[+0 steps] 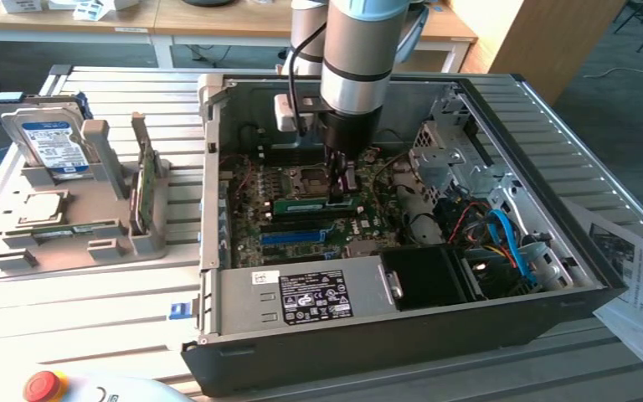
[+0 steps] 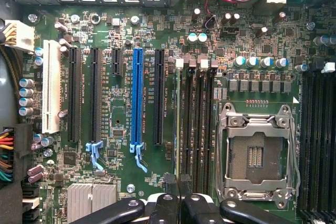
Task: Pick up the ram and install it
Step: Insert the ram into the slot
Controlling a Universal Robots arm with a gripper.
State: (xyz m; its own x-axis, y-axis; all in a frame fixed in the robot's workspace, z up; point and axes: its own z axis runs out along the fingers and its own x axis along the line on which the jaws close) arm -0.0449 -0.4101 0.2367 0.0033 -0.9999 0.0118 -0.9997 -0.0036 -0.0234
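Arm's reaching straight down into the open PC case [image 1: 411, 352] on the bench [image 1: 76, 310]. The fingers [image 1: 348, 179] are pressed together on the ram [image 1: 312, 203], pinching it near its end toward the exterior view's right. The stick stands on its long edge, in line with the memory slots on the motherboard [image 1: 257, 219], just beside the CPU socket [image 1: 308, 177]. From the wrist view it's edge-on: a thin strip running out from between the two dark fingertips, right over the memory slot nearest the black expansion slots. Can't tell if it's seated all the way. The hard drive [image 1: 48, 138] sits in its grey holder, well off to the exterior view's left.
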